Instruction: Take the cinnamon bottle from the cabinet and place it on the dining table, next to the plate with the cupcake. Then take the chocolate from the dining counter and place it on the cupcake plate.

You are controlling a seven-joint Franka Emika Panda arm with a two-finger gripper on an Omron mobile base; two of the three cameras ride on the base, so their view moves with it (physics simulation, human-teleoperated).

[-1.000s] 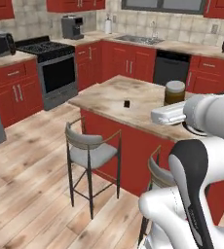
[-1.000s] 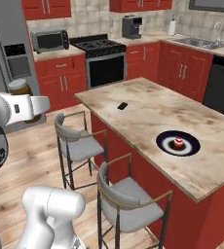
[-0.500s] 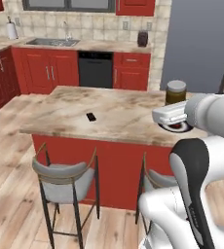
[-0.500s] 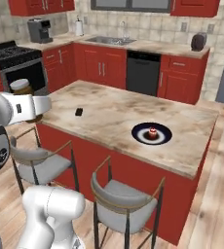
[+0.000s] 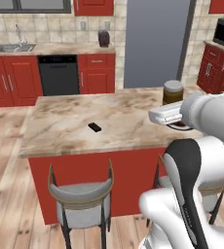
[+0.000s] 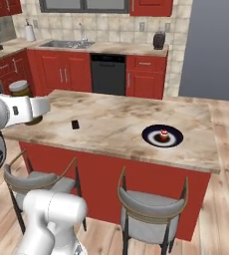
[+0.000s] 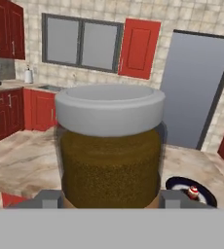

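We see the gripper [image 7: 110, 202] closed partway around the cinnamon bottle [image 7: 110, 148], its two grey fingertips [image 7: 46, 199] pressing the lower sides of the jar, which stands upright with its grey-silver lid on top and brown contents filling the glass. In the left base view the jar [image 5: 173, 92] rises just above the white hand, and in the right base view it [image 6: 21, 89] sits behind the hand at the left edge of the island. The forearm runs about level, held out over the near edge of the dining table [image 5: 70, 133], with the elbow and upper arm bulking white and dark in the foreground of both base views. Beyond the jar, in the hand view, we find the plate [image 7: 209, 192] low on the right with the cupcake [image 7: 193, 192] on it; in the right base view the plate [image 6: 149, 134] lies on the marbled top toward the far right end, the cupcake [image 6: 163, 134] near its middle, well apart from the held jar. The chocolate [image 6: 75, 124] lies flat on the stone top between the jar and the plate, nearer the hand; in the left base view it [image 5: 95, 127] rests alone left of the gripper. Two grey stools [image 6: 149, 206] stand tucked against the red base below. Behind the island we see red base cabinets, a black dishwasher [image 6: 107, 74], a sink [image 6: 68, 44] and a tall grey door [image 5: 155, 44].
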